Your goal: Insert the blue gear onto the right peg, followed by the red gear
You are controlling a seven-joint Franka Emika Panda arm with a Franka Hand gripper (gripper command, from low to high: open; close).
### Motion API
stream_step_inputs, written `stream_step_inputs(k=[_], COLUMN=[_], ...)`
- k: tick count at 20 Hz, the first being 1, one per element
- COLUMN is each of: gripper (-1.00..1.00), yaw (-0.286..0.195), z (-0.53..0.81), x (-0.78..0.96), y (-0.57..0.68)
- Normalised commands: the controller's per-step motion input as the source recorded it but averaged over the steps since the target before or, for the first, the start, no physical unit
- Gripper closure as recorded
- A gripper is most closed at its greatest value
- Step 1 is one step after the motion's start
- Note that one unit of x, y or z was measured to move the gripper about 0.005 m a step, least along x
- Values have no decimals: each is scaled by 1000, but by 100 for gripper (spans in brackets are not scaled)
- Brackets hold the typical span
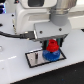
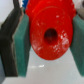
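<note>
Exterior cam sits off the arm, looking down at an angle. Wrist cam is jammed right up close. Both catch the red gear [image 1: 52, 46] [image 2: 50, 34].

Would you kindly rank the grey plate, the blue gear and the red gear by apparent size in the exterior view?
1. Grey plate, largest.
2. Blue gear.
3. Red gear, smallest, held in the gripper just above the blue one.
</note>
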Motion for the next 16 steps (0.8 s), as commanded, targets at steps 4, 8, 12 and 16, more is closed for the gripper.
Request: stream_step_inputs(k=[4,8,12,16], gripper=[100,100,100,100], yaw=[0,0,0,0], z=[112,-19,-55,-128], x=[200,147,147,86], y=[2,35,22,3])
